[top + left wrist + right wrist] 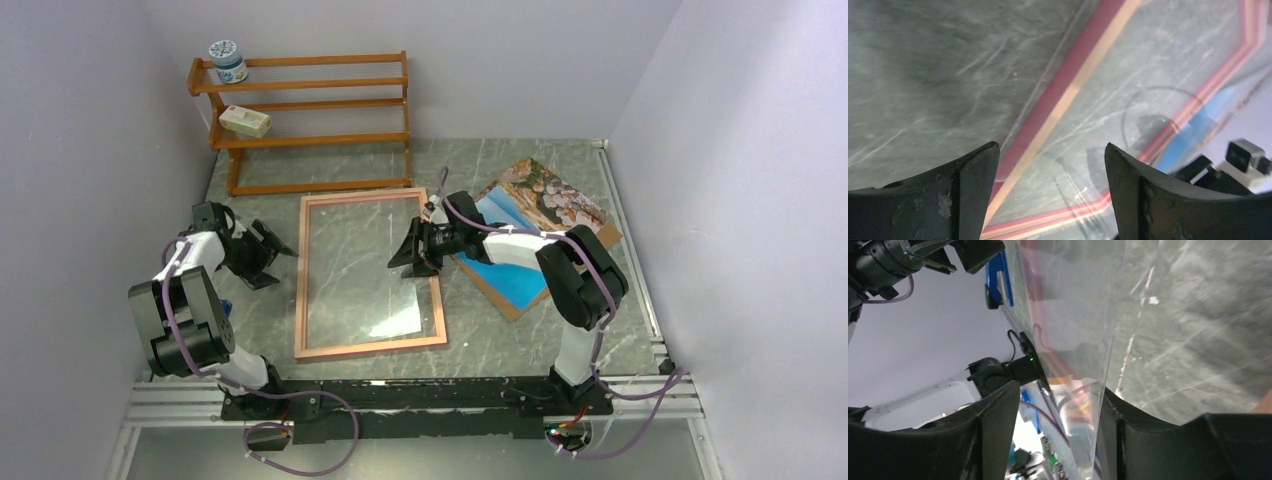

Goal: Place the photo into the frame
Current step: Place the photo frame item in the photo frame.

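Arms (185, 325) black with white segments; purple cables (353, 425) trailing; left tool fingers (973, 195) matte black, scuffed.

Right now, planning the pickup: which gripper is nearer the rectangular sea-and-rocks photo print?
Right. The right gripper hovers beside the photo; the left gripper sits beyond the pink rectangular frame.

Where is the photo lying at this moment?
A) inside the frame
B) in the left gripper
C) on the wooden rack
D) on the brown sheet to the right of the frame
D: the photo rests picture-up on the brown sheet, beside the frame and not in it.
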You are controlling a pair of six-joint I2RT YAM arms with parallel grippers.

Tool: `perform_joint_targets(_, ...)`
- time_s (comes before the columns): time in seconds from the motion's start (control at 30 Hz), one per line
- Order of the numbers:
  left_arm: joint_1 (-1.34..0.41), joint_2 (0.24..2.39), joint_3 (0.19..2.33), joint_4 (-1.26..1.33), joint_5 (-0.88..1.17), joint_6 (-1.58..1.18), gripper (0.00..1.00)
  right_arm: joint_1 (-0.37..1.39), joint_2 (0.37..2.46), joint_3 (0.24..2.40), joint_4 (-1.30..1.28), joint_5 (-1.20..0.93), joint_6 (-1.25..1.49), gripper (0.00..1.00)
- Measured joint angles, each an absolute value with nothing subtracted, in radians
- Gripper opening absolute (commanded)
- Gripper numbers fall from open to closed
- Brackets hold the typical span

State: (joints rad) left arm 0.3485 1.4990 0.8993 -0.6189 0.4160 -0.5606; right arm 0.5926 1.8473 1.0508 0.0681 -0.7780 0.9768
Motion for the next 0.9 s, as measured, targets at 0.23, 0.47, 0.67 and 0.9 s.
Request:
perform_joint_targets(0.23,0.348,1.607,0.889,-0.547,0.579,-0.535,0.75,0.574,1.893,0.984,0.309,-0.734,1.033,0.66)
perform_joint_targets(0.47,0.348,1.648,0.912,-0.538,0.644,-0.512,0.64,0.564,1.994,0.984,0.503,-0.697,1.097,0.65)
perform_joint_targets(0.67,0.319,1.685,0.95,-0.545,0.648,-0.472,0.63,0.563,2.018,0.977,0.599,-0.627,1.111,0.58)
perform_joint_targets(0.9,0.319,1.685,0.956,-0.561,0.638,-0.453,0.63,0.552,2.057,0.996,0.694,-0.611,1.126,0.38)
